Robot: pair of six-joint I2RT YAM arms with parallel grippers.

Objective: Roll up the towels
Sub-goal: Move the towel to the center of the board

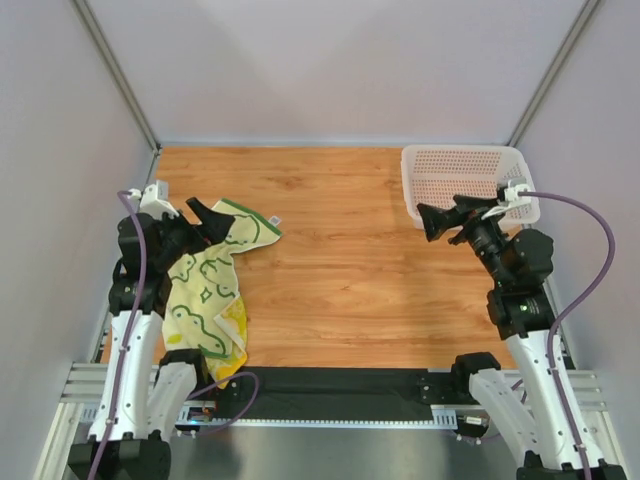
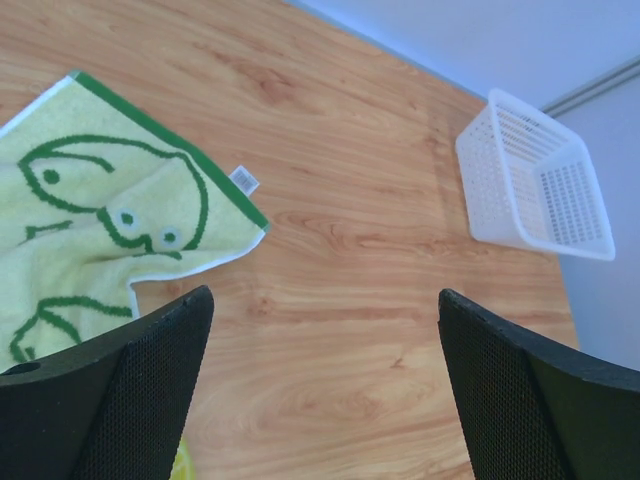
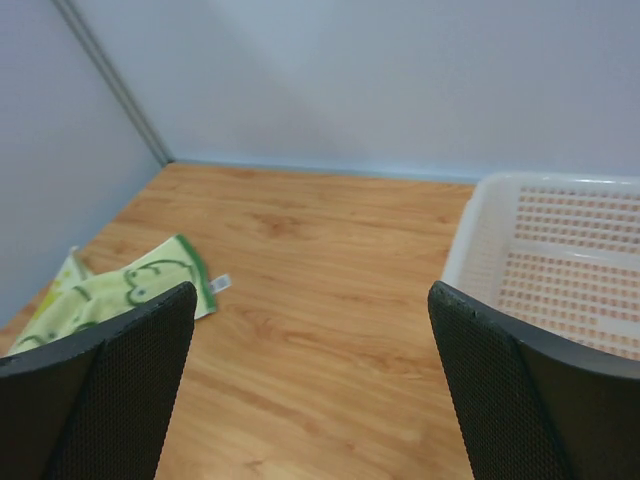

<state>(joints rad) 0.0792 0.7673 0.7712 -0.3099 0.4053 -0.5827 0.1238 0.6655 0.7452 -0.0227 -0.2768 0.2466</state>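
Towel (image 1: pixel 205 290) is crumpled at the left side of the table (image 1: pixel 350 280), running toward the near edge and partly under the left arm. It's pale yellow-green with dark green drawings and a green border. There's a brighter yellow patch (image 1: pixel 232 322) at its near end; could be a second cloth underneath, can't tell

Left gripper (image 1: pixel 207 222) hangs over the towel's far end, jaws wide, nothing in them. Right gripper (image 1: pixel 440 222) is well apart across the table by the near corner of the basket (image 1: pixel 465 152), jaws also wide and holding nothing

Risks, my read:
- cloth is bunched and folded on itself, so pinching a fold instead of a free edge lifts the whole heap and gives a lumpy roll
- if two cloths are stacked, one grab may take both layers
- the heap sits close to the left arm's base, so reach is cramped; thin cloth may slide on the smooth wood instead of rolling

Views:
- top: the whole heap, the yellow patch and both arms, which neither wrist view gives
- left wrist: corner detail, flat green-edged corner with a white label (image 2: pixel 244 180)
- right wrist: only the towel's far corner, low and distant, plus the basket's perforated wall close up
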